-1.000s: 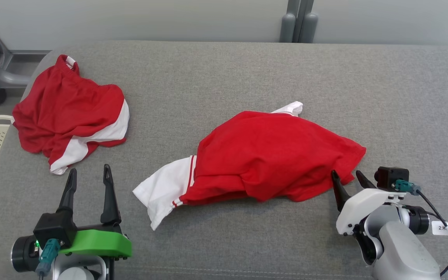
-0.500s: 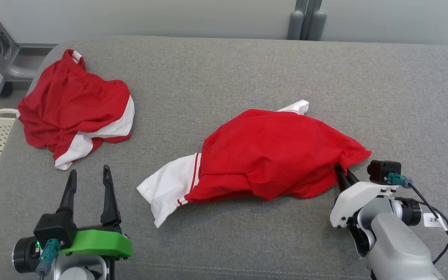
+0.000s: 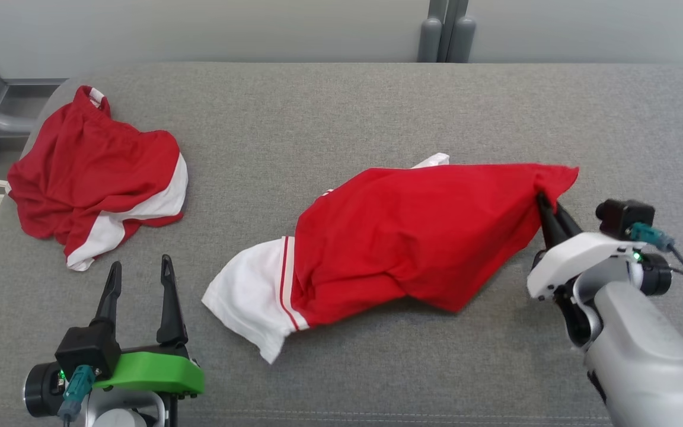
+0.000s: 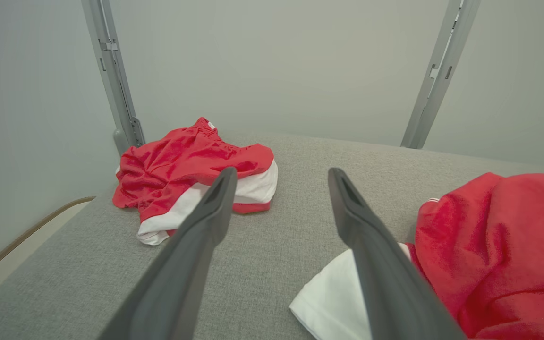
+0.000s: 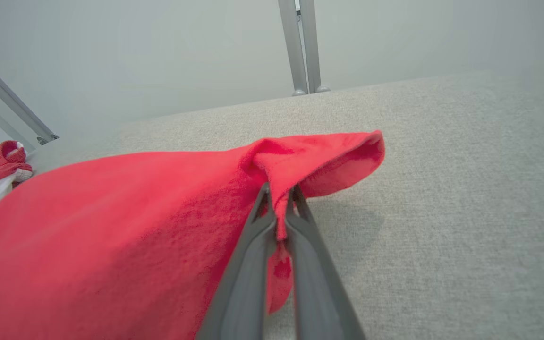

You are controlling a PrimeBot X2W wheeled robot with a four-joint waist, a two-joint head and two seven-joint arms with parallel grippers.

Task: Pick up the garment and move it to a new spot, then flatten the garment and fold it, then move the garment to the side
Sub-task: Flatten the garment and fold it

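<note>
Right gripper pinched tight on garment, one soft red knit corner raised off grey woven cushion. Rest slumps mid-cushion, white sleeve trailing. Left gripper spread wide, empty.

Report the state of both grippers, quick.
Left gripper: open, nothing between its fingers.
Right gripper: shut on a raised corner of the red garment.
</note>
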